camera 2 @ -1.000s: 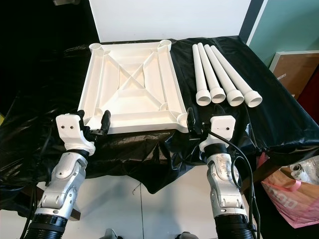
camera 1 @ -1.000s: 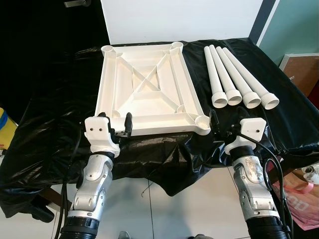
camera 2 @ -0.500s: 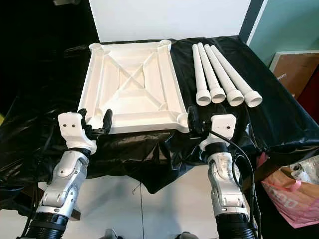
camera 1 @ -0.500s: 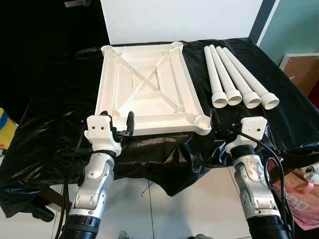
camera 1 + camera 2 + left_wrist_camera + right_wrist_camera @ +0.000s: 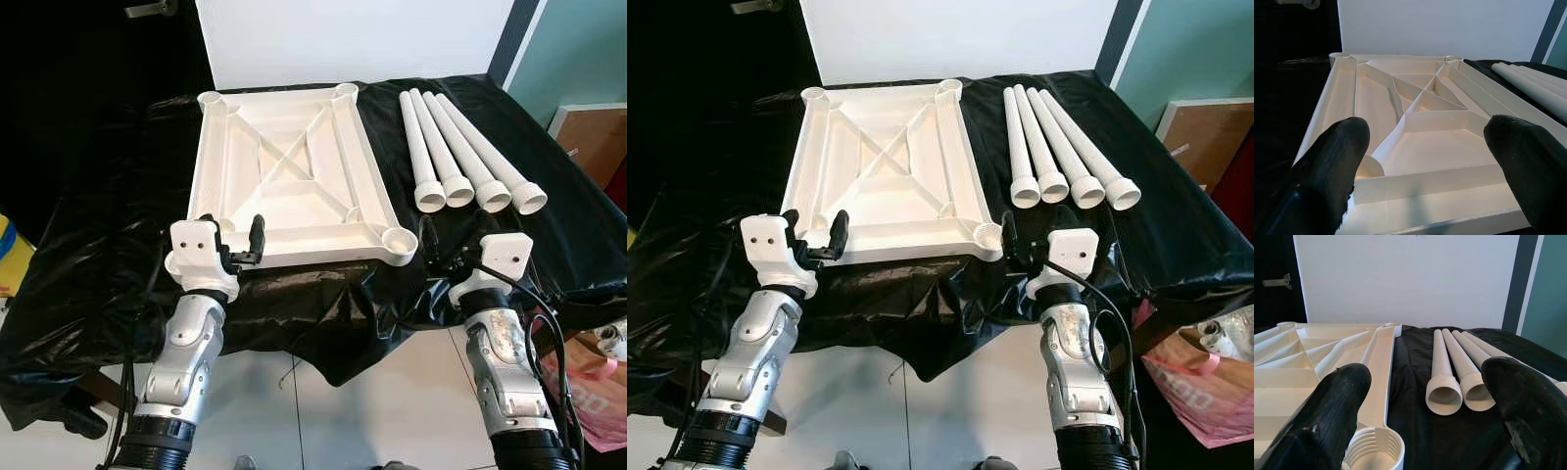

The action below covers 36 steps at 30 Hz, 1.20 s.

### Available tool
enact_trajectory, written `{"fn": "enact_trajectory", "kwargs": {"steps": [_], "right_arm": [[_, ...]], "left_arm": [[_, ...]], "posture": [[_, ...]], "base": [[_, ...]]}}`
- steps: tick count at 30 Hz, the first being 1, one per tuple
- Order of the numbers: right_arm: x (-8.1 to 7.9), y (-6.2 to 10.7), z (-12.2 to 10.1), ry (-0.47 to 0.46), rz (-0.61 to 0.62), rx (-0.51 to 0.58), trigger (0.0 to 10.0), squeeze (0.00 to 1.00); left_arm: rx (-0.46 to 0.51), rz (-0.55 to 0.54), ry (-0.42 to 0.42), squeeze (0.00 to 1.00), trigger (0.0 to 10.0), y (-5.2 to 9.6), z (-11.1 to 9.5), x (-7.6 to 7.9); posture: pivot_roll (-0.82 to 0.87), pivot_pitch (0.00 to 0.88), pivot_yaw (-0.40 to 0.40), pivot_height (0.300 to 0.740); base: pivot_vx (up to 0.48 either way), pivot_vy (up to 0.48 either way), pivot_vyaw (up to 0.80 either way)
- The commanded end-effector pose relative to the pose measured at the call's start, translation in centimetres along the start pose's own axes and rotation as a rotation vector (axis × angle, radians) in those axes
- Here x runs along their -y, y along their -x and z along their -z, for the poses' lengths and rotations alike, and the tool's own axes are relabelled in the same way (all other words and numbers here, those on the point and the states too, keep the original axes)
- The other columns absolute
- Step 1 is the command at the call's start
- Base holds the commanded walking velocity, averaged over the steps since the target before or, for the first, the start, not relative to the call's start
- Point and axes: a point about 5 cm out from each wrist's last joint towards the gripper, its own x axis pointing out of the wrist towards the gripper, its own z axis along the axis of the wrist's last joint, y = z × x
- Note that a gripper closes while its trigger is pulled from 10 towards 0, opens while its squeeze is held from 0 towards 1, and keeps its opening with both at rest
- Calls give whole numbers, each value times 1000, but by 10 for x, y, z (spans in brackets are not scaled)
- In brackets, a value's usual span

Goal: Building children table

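A white tabletop (image 5: 284,176) lies upside down on the black-covered table, its ribs and threaded corner sockets (image 5: 400,238) facing up. Several white tube legs (image 5: 460,157) lie side by side to its right, threaded ends toward me. My left gripper (image 5: 233,233) is open at the tabletop's near left edge, its fingers (image 5: 1327,171) spread before the rim. My right gripper (image 5: 449,240) is open just right of the near right socket (image 5: 1374,448), short of the leg ends (image 5: 1444,396). Neither gripper holds anything.
Black plastic sheeting (image 5: 98,245) drapes over the table and hangs down its front edge. A white board (image 5: 353,39) leans at the back. A pink bag (image 5: 1200,387) sits on the floor at the right, with a brown cabinet (image 5: 593,137) beyond.
The left gripper has crept forward toward the table's front edge; the right has moved to the right. The left fingers now reach the tabletop's near rim. Tabletop and legs have not moved.
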Motion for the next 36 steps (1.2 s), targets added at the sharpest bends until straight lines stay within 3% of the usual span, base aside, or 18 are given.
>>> {"fn": "enact_trajectory", "kwargs": {"steps": [1, 36], "right_arm": [[5, 3, 0, 7, 24, -2, 10000, 0], [8, 4, -1, 22, 30, -10, 10000, 0]], "left_arm": [[-22, 172, 5, 0, 10000, 0, 3, 10], [-19, 171, 34, 0, 10000, -1, 1, 10]], "posture": [[-91, 106, 27, 740], [-94, 117, 22, 740]], "base": [[0, 0, 0], [0, 0, 0]]}}
